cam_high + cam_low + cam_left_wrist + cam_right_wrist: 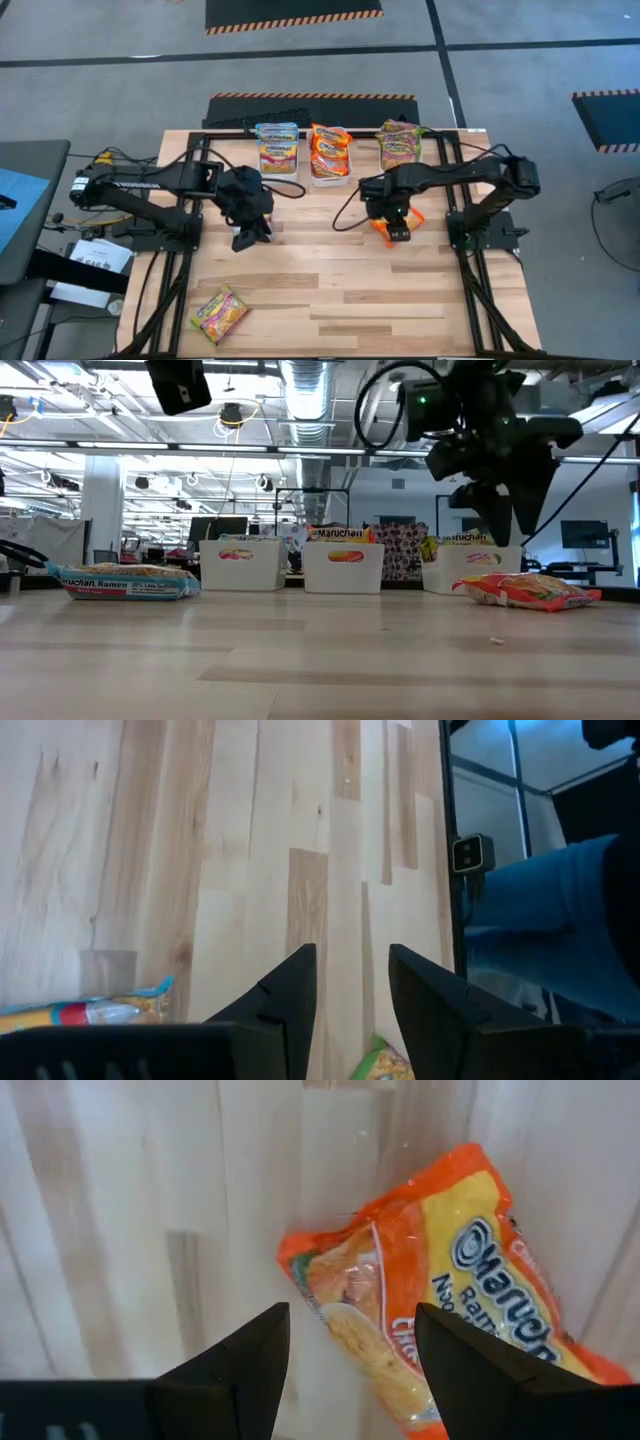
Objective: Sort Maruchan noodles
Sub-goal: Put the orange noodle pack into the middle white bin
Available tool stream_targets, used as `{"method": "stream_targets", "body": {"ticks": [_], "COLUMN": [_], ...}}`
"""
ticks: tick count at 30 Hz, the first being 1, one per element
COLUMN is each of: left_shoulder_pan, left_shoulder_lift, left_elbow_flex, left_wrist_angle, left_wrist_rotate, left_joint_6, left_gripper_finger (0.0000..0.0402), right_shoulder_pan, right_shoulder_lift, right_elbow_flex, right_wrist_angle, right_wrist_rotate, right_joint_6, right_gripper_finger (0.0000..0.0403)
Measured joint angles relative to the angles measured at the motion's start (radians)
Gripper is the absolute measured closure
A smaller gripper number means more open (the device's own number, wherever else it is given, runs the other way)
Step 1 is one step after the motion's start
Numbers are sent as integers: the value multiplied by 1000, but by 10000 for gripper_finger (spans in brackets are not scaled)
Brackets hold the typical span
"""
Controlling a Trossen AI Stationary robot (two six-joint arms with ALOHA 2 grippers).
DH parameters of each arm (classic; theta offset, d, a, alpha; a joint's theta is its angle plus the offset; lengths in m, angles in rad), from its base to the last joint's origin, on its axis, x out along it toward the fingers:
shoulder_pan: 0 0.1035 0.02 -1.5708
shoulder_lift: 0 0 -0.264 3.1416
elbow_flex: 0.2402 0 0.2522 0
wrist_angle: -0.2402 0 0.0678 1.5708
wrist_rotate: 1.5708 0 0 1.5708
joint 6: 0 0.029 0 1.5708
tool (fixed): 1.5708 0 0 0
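Fingers of my right gripper (350,1365) stand spread, hovering over the orange packet (440,1310) — it lies just ahead, untouched. Left gripper (350,995) — parted, empty; a green packet (380,1063) shows beneath its fingertips.
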Motion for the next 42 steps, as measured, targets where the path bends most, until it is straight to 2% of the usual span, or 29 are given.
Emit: {"method": "stream_targets", "body": {"ticks": [11, 19, 24, 28, 42], "left_shoulder_pan": [-8, -8, -7, -7, -7], "left_shoulder_lift": [0, 0, 0, 1, 1], "left_elbow_flex": [1, 1, 1, 1, 2], "left_wrist_angle": [3, 6, 7, 7, 34], "left_wrist_rotate": [-180, -269, -293, -326, -326], "left_joint_6": [-111, -153, -162, -184, -173], "left_gripper_finger": [291, 291, 291, 291, 291], "right_shoulder_pan": [-106, -221, -255, -260, -238], "right_shoulder_lift": [60, 64, 103, 146, 237], "right_elbow_flex": [0, 1, -12, -20, -16], "right_wrist_angle": [-56, -34, -3, 7, 52], "right_wrist_rotate": [154, 151, 98, 96, 123], "right_joint_6": [-252, -357, -383, -389, -390], "right_gripper_finger": [163, 163, 163, 163, 164]}}
